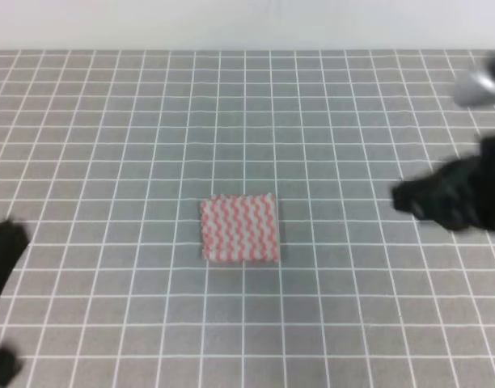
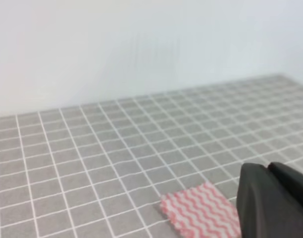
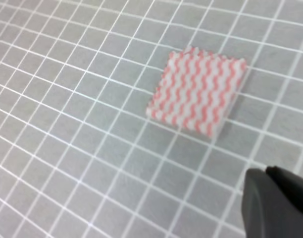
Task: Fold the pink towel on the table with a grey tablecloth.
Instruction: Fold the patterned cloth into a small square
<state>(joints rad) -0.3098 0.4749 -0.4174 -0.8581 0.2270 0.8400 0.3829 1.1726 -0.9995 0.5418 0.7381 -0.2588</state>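
Blurred at the left and right frame edges, the left pincer (image 1: 3, 267) hovers low, the right pincer (image 1: 454, 194) higher; jaw states cannot be told. Between them, apart from both, the pink towel (image 1: 239, 229) lies flat on the tabletop (image 1: 110, 129).

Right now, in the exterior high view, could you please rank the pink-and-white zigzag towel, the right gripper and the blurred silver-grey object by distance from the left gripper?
Measured from the left gripper at the left edge:
1. the pink-and-white zigzag towel, flat in the middle of the table.
2. the right gripper, black, on the right side.
3. the blurred silver-grey object, far right corner.
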